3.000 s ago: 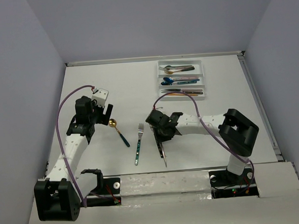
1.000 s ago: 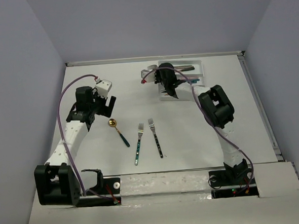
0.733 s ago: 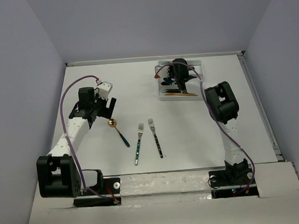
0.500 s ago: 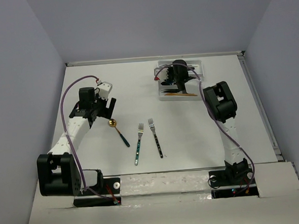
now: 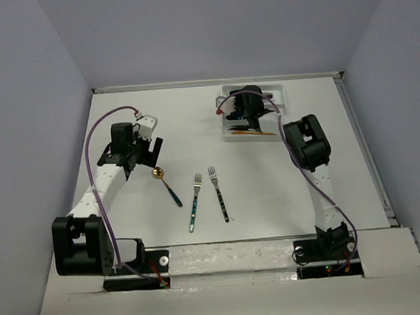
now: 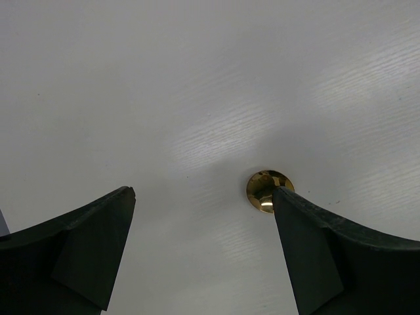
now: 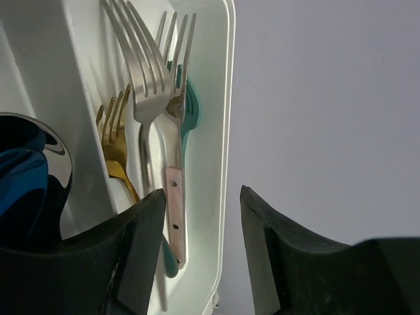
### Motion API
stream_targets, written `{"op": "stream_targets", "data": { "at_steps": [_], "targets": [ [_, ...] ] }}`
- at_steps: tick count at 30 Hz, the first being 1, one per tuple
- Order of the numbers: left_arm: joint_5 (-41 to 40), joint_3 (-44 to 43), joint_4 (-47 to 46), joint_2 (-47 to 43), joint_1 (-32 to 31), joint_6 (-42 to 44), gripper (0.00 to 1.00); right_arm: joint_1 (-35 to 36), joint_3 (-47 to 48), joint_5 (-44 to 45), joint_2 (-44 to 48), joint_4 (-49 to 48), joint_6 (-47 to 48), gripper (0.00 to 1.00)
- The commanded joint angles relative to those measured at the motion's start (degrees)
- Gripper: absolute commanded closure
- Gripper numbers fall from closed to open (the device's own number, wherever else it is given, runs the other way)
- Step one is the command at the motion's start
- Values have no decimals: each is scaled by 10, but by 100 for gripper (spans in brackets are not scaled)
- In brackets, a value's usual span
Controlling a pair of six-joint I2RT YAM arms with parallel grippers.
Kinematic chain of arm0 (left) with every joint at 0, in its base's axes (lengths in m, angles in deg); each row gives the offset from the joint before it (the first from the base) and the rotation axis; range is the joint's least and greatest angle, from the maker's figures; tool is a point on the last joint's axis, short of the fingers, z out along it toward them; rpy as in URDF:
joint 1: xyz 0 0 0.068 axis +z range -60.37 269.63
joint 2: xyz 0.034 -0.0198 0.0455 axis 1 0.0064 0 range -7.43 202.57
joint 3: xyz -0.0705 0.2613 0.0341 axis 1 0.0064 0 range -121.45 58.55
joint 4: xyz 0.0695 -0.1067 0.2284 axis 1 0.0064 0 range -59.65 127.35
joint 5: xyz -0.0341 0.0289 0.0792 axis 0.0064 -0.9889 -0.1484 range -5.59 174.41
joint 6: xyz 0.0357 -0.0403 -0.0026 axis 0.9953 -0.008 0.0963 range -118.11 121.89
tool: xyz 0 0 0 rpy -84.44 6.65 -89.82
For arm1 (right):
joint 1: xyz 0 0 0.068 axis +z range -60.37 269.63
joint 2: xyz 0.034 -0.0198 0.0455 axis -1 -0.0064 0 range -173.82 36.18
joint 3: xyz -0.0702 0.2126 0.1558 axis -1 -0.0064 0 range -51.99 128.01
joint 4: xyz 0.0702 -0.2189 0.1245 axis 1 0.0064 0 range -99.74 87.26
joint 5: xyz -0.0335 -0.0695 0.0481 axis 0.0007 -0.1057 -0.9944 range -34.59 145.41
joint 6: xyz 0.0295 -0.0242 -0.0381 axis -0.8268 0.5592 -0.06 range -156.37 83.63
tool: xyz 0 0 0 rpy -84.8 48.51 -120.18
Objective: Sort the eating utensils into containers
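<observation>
White plastic up at the table's (image 5: 179, 116) far edge, toward the far-right corner: that's the cutlery tray (image 5: 227, 136), and the right gripper (image 5: 247, 107) hangs directly over it, fingers parted, carrying nothing. From its wrist camera we look down into the compartment along the tray's outer wall, where four forks lie bunched side by side with tines pointing the same way: a plain silver fork on top, a pink-handled silver fork (image 7: 164, 98) beneath it, a gold fork (image 7: 115, 141) against the divider, and a teal fork (image 7: 189, 105) tucked against the outer wall. A shiny spoon bowl (image 7: 39, 164) shows in the neighbouring compartment. Which of the three compartments holds the forks, the overhead view cannot say, since the arm covers most of the tray. Over toward the left edge the left gripper (image 5: 151, 155) hovers spread wide and empty above the bare surface. The round bowl of the gold spoon (image 5: 168, 188) peeks out just beside one fingertip. Toward the middle of the near edge, the spoon, a teal-handled fork (image 5: 194, 201) and a black-handled fork (image 5: 219, 195) lie loose in a row, close together but apart
</observation>
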Motion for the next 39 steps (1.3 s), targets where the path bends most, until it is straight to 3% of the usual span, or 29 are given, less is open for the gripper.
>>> {"op": "stream_targets", "data": {
  "at_steps": [1,3,6,13,15,17,19,22,23,26,28,31,33,35,39],
  "targets": [
    [-3,1,-9,-17,1,-5,1,-5,6,7,35,-33,7,41],
    [-2,3,-10,-18,1,-5,1,-5,4,21,46,-61,-6,39],
    [0,6,-11,-18,1,-5,1,7,19,44,87,-58,-99,35],
    [9,8,-11,-35,1,-5,1,27,-4,-10,273,32,-426,21],
    [11,11,-10,-42,1,-5,1,38,-24,-11,330,44,-467,20],
    [10,13,-10,-55,1,-5,1,74,-61,19,361,71,-519,20],
    [-3,17,-6,-67,2,-3,1,112,-76,105,395,115,-563,20],
    [-26,25,3,-96,2,0,1,188,-69,152,407,300,-709,19],
    [-29,26,7,-110,2,0,1,204,-67,149,409,388,-800,19],
    [-26,46,24,-130,2,0,1,273,-87,143,405,503,-942,22],
    [-19,54,25,-141,2,-1,1,339,-107,181,399,544,-1012,23],
    [-8,64,26,-154,2,-1,1,396,-127,157,383,590,-1058,23],
    [-12,66,27,-161,2,-2,1,401,-142,140,375,606,-1113,23],
    [-12,66,27,-170,3,-3,1,401,-175,131,368,599,-1150,30],
    [-12,67,26,-175,3,-5,1,401,-201,118,341,595,-1176,34]
  ]
}}
